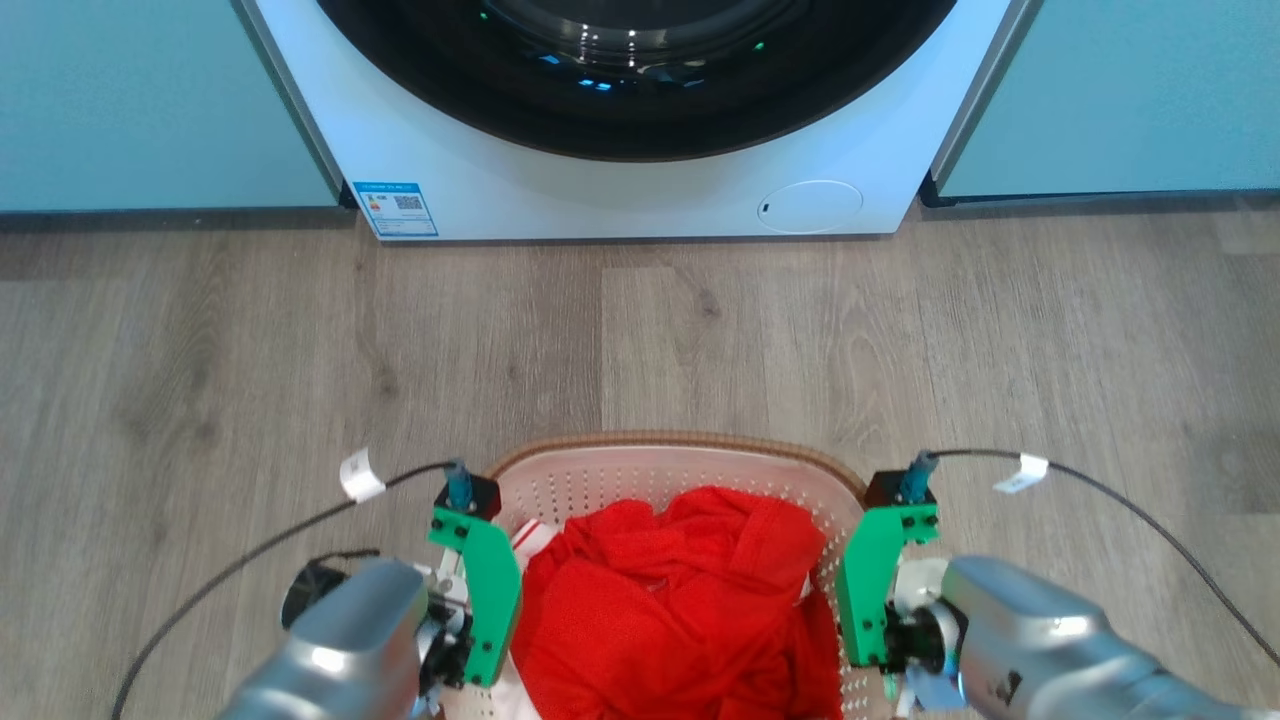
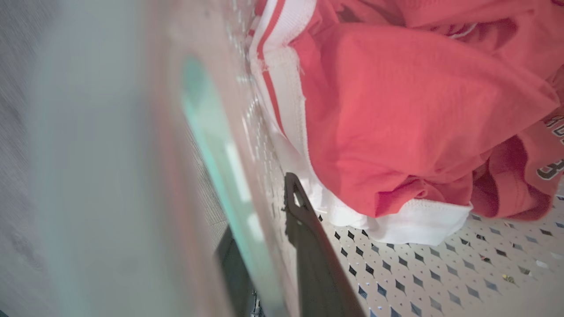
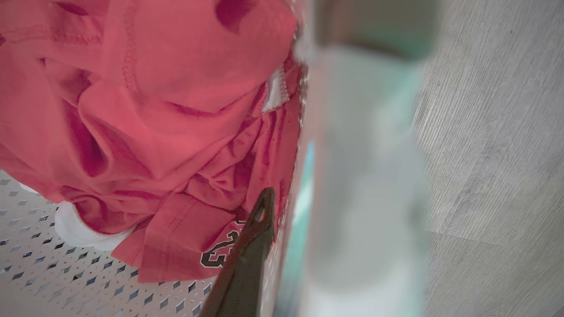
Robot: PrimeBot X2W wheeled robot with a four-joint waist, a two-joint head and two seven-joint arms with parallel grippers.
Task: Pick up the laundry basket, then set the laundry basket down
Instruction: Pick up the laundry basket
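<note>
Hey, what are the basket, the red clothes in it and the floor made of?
Basket: likely matte white plastic, moulded perforated walls; brown woven-look rim. Clothes: soft red fabric, creased, stitched seams. Floor: grey wood-look planks, grain visible; wood or laminate unclear.

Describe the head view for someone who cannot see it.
A white laundry basket holding red clothing sits bottom centre, the robot's left claw and right claw on its side walls. Beyond lie a grey wood-look floor and a white front-loading washing machine.
</note>
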